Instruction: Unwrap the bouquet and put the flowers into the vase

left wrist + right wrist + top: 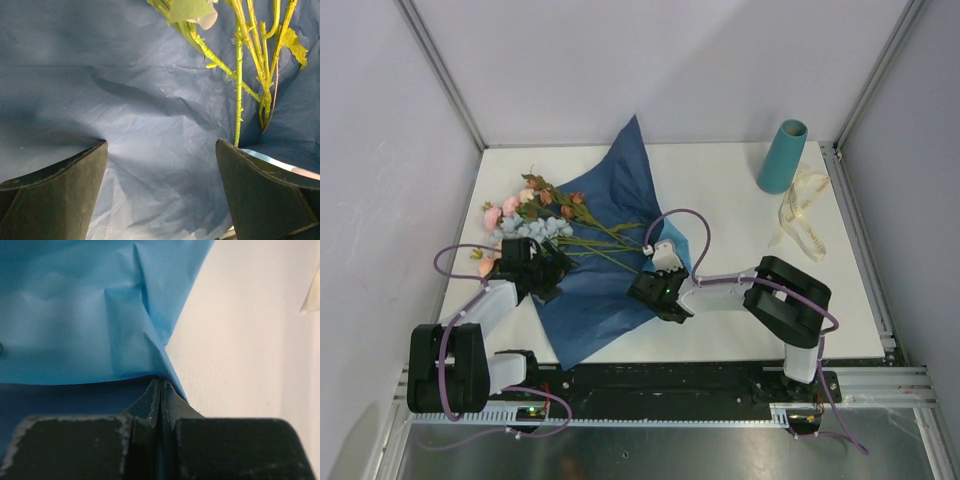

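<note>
Creased matt tissue paper [610, 190], matt teal vase [782, 158], smooth white table [720, 190], plastic-looking stems [239, 75]

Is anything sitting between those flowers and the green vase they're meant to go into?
Only the blue tissue paper: the flowers lie on it, and its raised fold stands toward the vase. Past it the table is bare; the ribbon lies beside the vase, off that line.

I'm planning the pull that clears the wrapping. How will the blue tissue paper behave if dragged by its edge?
Probably floppy: the blue tissue paper lies creased and folded, so it should drape rather than slide flat. It may tear where the right gripper pinches its thin edge. The flowers lying on it could drag along.
</note>
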